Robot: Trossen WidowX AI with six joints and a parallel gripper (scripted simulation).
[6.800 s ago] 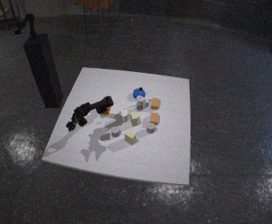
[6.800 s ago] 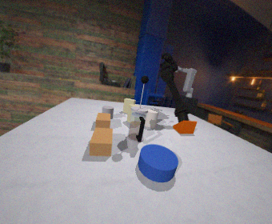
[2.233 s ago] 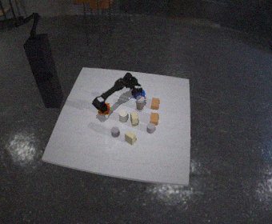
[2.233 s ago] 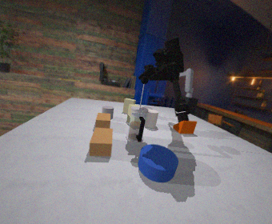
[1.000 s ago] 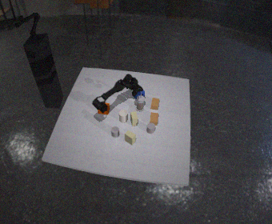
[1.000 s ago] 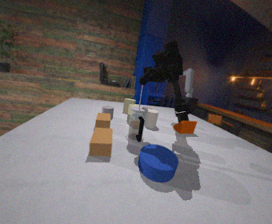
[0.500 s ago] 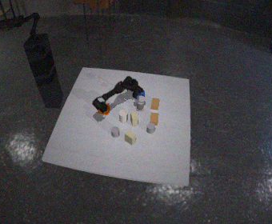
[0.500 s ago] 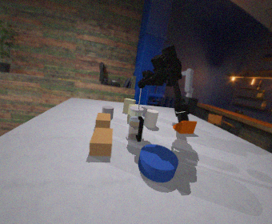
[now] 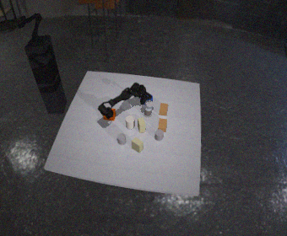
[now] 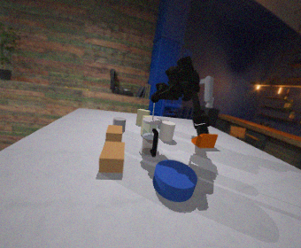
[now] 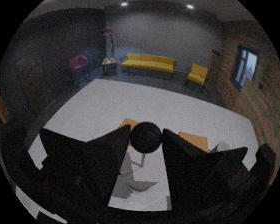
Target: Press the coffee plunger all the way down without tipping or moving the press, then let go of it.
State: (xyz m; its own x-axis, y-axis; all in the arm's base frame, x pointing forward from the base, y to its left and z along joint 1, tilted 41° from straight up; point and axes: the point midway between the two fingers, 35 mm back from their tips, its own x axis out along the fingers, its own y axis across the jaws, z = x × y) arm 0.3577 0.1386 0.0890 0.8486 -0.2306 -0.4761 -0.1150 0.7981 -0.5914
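White surface [image 9: 92, 156] carries the coffee press [image 10: 150, 133], standing upright among blocks and cylinders. From the wrist view the pincer [image 11: 147, 143] is clenched on the plunger knob [image 11: 147, 137], whose dark ball hides most of the press below. From above, the press is a small blur half covered by the arm [image 9: 123, 98]. Plunger depth is hard to judge.
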